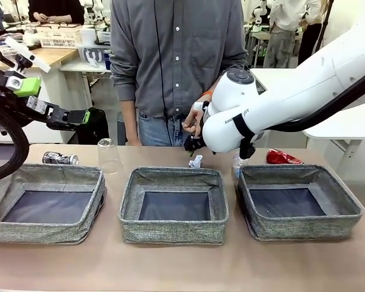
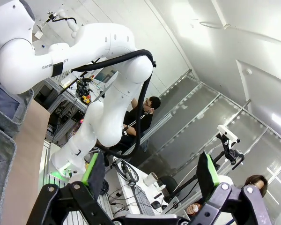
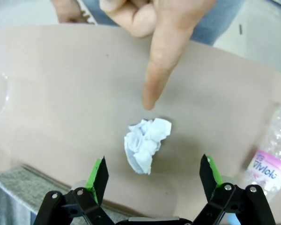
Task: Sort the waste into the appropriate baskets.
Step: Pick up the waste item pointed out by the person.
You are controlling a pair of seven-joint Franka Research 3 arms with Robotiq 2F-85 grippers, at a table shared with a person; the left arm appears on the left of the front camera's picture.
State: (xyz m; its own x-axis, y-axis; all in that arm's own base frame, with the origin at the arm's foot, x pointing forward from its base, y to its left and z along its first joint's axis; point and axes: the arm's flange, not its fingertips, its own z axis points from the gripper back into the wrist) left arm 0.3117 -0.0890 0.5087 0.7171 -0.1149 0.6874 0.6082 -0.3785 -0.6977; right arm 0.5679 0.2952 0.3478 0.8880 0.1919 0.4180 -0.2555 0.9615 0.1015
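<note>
A person's hand (image 3: 152, 18), forefinger out, points at the crumpled white tissue (image 3: 146, 140), longer far-right to near-left; the right gripper (image 3: 153, 164) hangs open above it.

The right arm (image 1: 292, 91) is glossy white with rounded joints, a black band, dark lettering and a thick black cable, the left gripper (image 2: 151, 176) and right gripper (image 3: 153, 176) are black with green pads, and the person (image 1: 176, 61) wears a grey buttoned shirt and blue jeans.
</note>
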